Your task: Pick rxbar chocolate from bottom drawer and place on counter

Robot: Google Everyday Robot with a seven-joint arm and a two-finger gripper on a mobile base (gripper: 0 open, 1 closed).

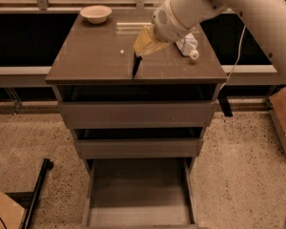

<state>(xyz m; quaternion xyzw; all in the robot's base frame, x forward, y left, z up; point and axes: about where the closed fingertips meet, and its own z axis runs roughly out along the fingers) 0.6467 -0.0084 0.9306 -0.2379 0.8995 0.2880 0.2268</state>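
The gripper (139, 52) hangs over the counter (86, 56), close to the middle of its front edge, with its tan fingers pinched shut on the upper end of the rxbar chocolate (135, 67). The bar dangles edge-on to the camera: a thin dark sliver whose lower tip is just above or touching the counter — I cannot tell which. Held this low, it looks ready to be set down, well apart from the plastic bottle (188, 46) by the right edge and the bowl (96, 13) at the back-left corner. The bottom drawer (138, 194) stands pulled out below — its floor shows no bar.
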